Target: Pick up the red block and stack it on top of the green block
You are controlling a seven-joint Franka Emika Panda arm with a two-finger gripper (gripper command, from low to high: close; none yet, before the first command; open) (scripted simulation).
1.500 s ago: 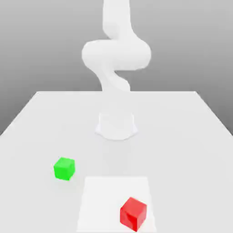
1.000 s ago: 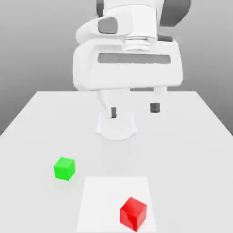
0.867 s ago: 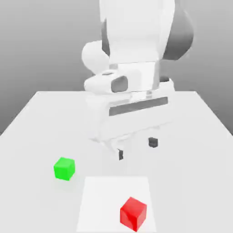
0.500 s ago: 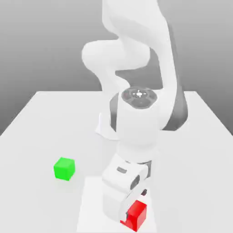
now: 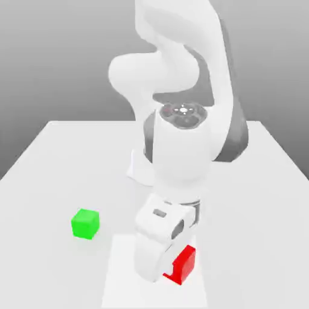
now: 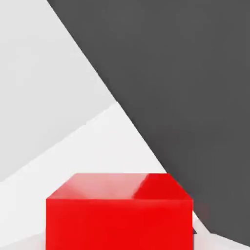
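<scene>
At the exterior view's left, see the green block (image 5: 85,224) resting on the bare table (image 5: 42,259); next, see the white square (image 5: 122,277), with the gripper (image 5: 175,265) angled down over it; just right of the hand, see the red block (image 5: 184,266), fingers clamped on it, well apart from the green one.

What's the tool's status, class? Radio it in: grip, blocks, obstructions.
Tool shut on red block. Green block apart on table, unstacked. Nothing visible between the two blocks except the hand.
</scene>
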